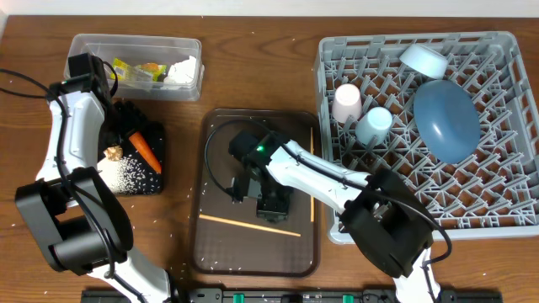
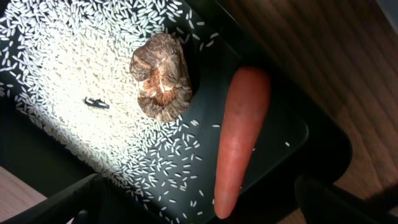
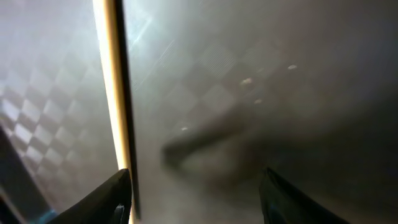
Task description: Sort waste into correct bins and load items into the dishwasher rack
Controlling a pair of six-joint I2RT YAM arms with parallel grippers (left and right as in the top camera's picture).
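Two thin wooden chopsticks (image 1: 248,225) lie on the dark brown rectangular serving tray (image 1: 286,252). One runs slantwise across its lower half and the other lies straight along its right edge. The tray's surface has a faint checkered sheen and a few white specks.

The right gripper (image 3: 196,186) hangs low over this tray with its two dark fingers spread and nothing between them. In the right wrist view a pale stick runs up from beside one finger. The blur hides whether they touch.

The left gripper (image 2: 202,186) is also spread wide and empty, above the shallow black rectangular tray (image 2: 273,143). That tray holds a scatter of loose white rice (image 2: 68,56), a small wrinkled brown food lump (image 2: 161,84) resting on the grains, and a smooth tapered orange carrot (image 2: 239,140) just beside the lump.

Behind the black tray stands the clear rectangular plastic tub (image 1: 84,42). It contains a yellow-green wrapper (image 1: 139,71) and a crumpled white tissue (image 1: 184,71).

At the right, the large square grey plastic crate (image 1: 497,194) with its lattice of pegs carries four pieces:
- A pale pink cup (image 1: 346,103).
- A light-blue cup (image 1: 373,125) just beside the pink one.
- A large, round, matte blue plate (image 1: 446,119), leaning among the pegs.
- A small white bowl (image 1: 423,61) near the far edge.
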